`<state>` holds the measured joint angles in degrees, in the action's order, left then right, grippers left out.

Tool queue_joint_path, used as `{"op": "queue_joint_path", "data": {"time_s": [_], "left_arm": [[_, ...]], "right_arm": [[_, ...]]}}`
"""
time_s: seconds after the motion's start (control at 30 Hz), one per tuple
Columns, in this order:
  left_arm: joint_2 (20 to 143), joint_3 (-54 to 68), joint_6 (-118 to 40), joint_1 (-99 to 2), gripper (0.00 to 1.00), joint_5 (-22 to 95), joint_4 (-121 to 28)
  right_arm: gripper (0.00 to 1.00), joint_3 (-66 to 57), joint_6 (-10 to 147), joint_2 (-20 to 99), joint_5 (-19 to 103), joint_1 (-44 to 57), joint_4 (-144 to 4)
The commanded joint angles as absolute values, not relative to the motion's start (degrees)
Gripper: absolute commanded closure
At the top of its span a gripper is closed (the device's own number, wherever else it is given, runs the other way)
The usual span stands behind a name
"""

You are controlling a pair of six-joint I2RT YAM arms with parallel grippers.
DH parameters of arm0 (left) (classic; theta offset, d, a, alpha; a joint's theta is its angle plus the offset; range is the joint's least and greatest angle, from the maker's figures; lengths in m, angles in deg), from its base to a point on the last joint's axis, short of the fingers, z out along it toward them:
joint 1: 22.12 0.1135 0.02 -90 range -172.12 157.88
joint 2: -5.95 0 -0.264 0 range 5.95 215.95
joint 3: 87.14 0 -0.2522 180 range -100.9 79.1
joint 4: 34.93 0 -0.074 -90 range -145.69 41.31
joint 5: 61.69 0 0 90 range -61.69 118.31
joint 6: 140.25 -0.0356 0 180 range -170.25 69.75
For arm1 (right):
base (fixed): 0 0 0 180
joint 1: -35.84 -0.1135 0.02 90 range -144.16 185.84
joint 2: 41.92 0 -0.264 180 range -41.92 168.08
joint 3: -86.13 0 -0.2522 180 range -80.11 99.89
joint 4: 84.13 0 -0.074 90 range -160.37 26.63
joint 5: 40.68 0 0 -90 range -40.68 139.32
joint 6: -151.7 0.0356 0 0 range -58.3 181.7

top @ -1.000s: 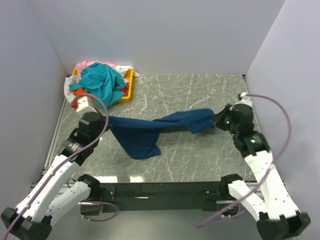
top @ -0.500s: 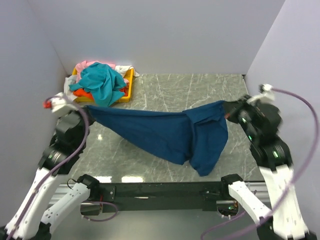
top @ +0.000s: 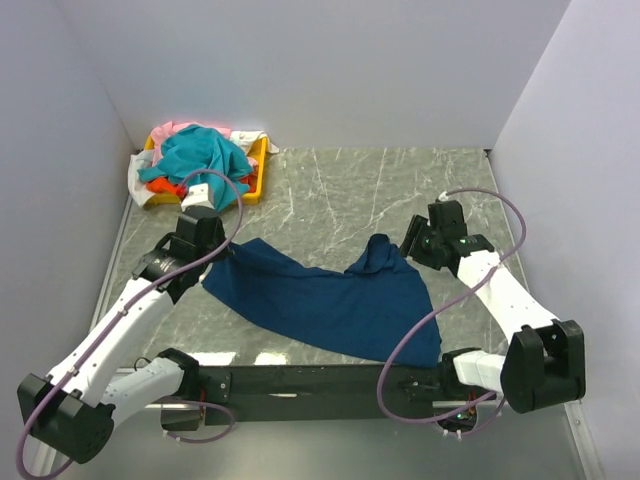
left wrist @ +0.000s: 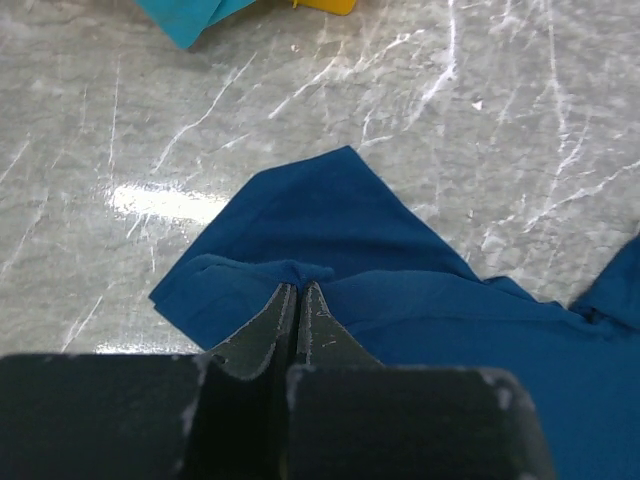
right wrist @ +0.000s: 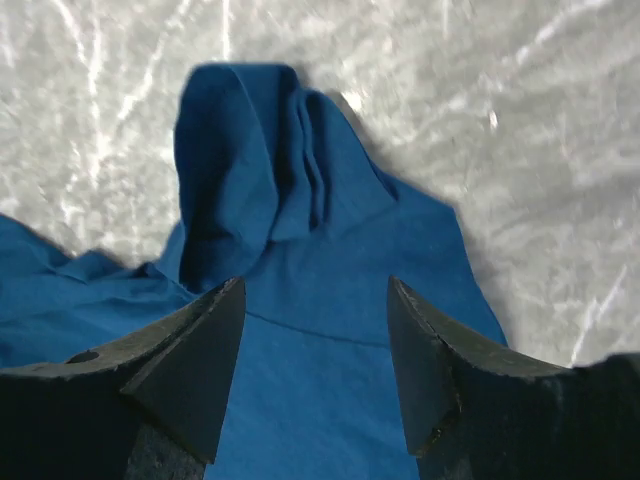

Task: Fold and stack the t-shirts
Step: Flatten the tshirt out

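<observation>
The navy blue t-shirt (top: 330, 300) lies partly spread on the marble table, with a bunched-up hump (top: 378, 255) at its right end. My left gripper (top: 216, 262) is shut on a small fold at the shirt's left edge (left wrist: 300, 272), fingertips (left wrist: 286, 300) pressed together. My right gripper (top: 412, 243) hovers just over the hump, open, with only cloth (right wrist: 300, 200) below its spread fingers (right wrist: 205, 350). The other t-shirts sit heaped at the back left: teal (top: 200, 160) on top, orange (top: 156, 184), pink (top: 176, 129) and white (top: 136, 176) under it.
A shallow yellow tray (top: 258, 172) holds the heap in the back left corner, against the grey walls. The teal cloth (left wrist: 190, 15) and the tray's corner (left wrist: 322, 5) show at the top of the left wrist view. A black rail (top: 320, 380) runs along the near table edge.
The stretched, lifted navy shirt has come down on the table, except for its raised left end. Both arms moved lower. My right gripper opened and let go of its end; the left kept its grip.
</observation>
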<state>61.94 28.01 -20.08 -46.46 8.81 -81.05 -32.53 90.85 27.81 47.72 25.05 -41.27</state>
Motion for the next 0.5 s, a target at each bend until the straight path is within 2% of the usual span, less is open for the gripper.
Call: {"op": "queue_joint_path", "data": {"time_s": [0.0, 0.23, 0.47], "left_arm": [[60.18, 27.24, -21.51, -46.21, 0.99, 11.18, -79.19], [59.65, 28.03, -21.42, -46.21, 1.0, 9.68, -79.89], [59.74, 28.03, -21.42, -46.21, 0.99, 9.59, -79.98]], "right_arm": [[0.35, -33.26, 91.14, 27.86, 46.69, 25.47, -49.09], [0.41, -33.35, 91.58, 35.15, 46.42, 25.47, -53.23], [0.53, -31.16, 91.76, 42.88, 47.03, 25.38, -55.78]]}}
